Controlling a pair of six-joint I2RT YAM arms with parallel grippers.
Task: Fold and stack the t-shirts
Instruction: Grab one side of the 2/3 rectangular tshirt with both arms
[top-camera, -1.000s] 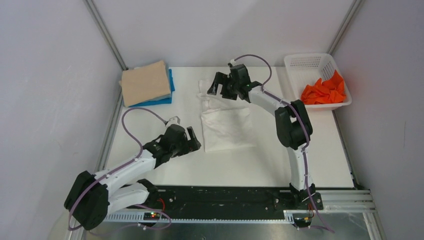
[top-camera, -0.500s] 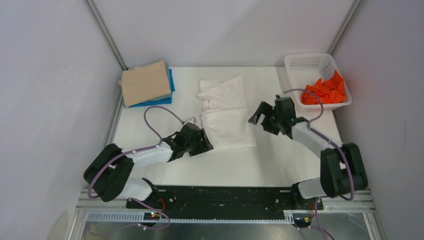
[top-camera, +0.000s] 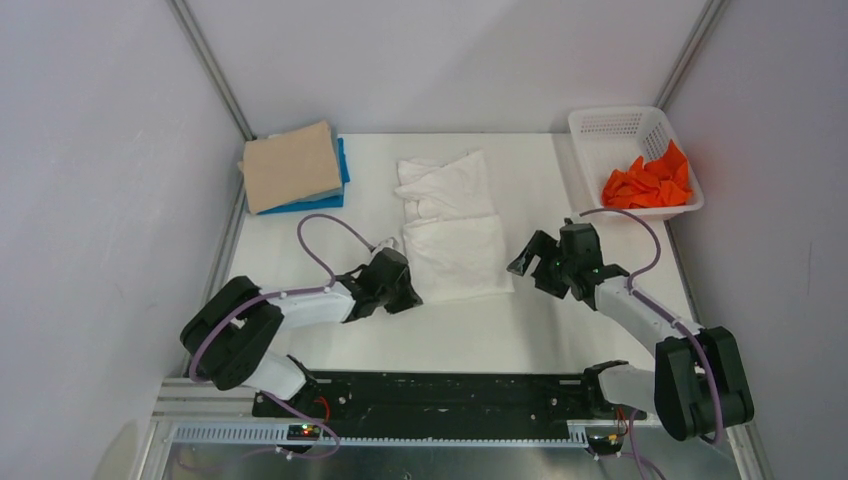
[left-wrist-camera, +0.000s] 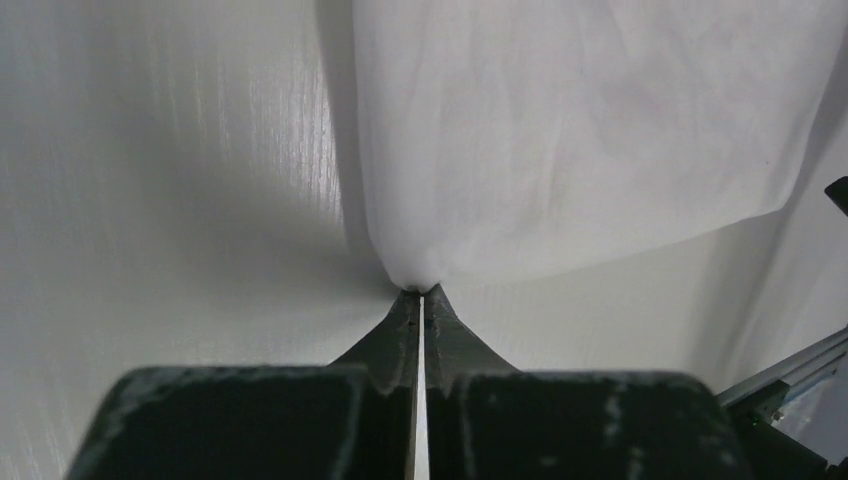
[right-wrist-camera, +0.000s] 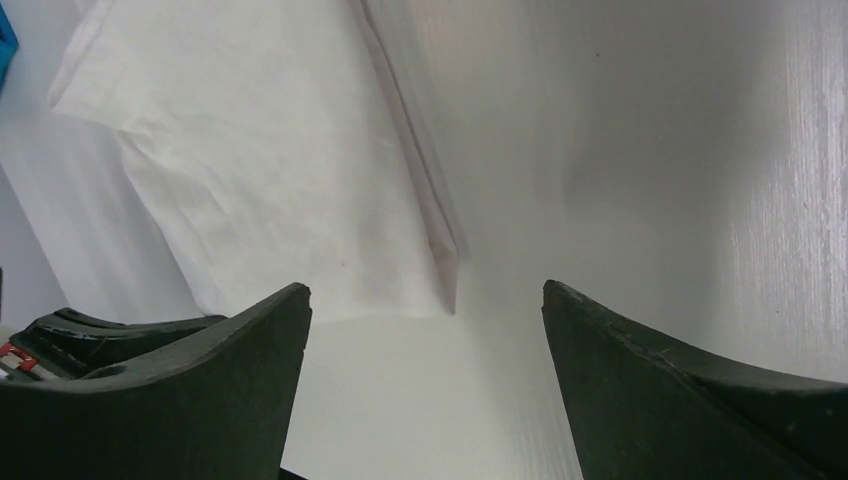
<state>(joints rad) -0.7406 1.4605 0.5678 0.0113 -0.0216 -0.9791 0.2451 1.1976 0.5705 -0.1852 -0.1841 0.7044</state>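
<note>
Pinching down at the near-left corner of the white t-shirt, the left hand has its fingers pressed together, and the wrist view shows the cloth's corner caught right at the tips, drawn to a small peak. That shirt lies in the middle of the desk, partly folded: a smooth rectangular half toward the near edge and a more rumpled half behind it, toward the far edge.

Over on the other side, the right hand sits low by the shirt's near-right corner with its fingers spread wide apart, nothing between them. From its own camera the layered edge of the fabric ends just ahead of the gap, with bare desk beneath the fingers.

Up in the far-left corner of the desk, the beige t-shirt rests folded on top of the blue t-shirt, a strip of blue showing along its right and near edges. At the far-right corner stands the white basket, and the orange t-shirt is bunched inside it, crumpled and unfolded.
</note>
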